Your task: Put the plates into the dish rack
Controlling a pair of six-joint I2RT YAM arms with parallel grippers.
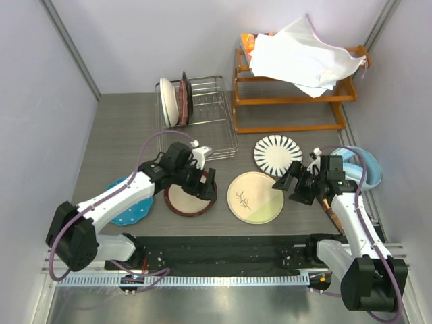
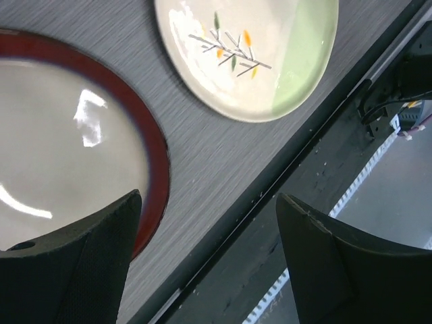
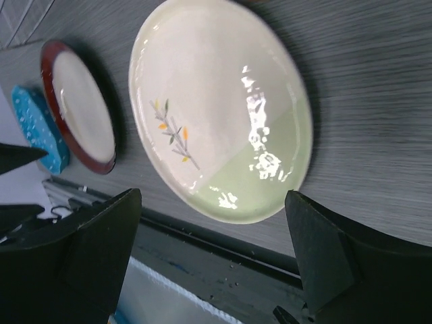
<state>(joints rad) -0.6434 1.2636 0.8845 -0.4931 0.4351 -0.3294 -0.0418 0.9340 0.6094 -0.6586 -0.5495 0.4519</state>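
Dish rack: your dish rack [image 1: 210, 128] sits at the back of the counter [image 1: 121, 135], left of centre, just beside the orange wooden rack [image 1: 290, 101].
Rack contents: at least three plates stand on edge at its left end, a pale plate [image 1: 167, 101], a dark red plate [image 1: 184, 100] and a blackish plate just beside it. They show edge-on from above, so their patterns cannot be told. The rest of the dividers hold nothing.
Red-rimmed plate: the red-rimmed plate [image 1: 185, 201] lies flat on the counter near the front, partly under your left hand.
Leaf-sprig plate: the leaf-sprig plate [image 1: 255, 197] lies flat just right of the red-rimmed one, the two close but apart.
Striped plate: the striped plate [image 1: 278, 154] lies flat behind the leaf-sprig plate, in front of the orange wooden rack.
Blue dotted plate: the blue dotted plate [image 1: 131, 206] lies at front left, with the left arm crossing over it.
Left hand: your left hand [image 1: 202, 181] hangs over the right edge of the red-rimmed plate, fingers spread and grasping nothing.
Right hand: your right hand [image 1: 287, 185] sits just right of the leaf-sprig plate, pointed at it, fingers spread wide with nothing held.
Surroundings: a white cloth [image 1: 304, 57] is draped over the orange wooden rack, and a light blue tub stands at the right edge behind the right arm.
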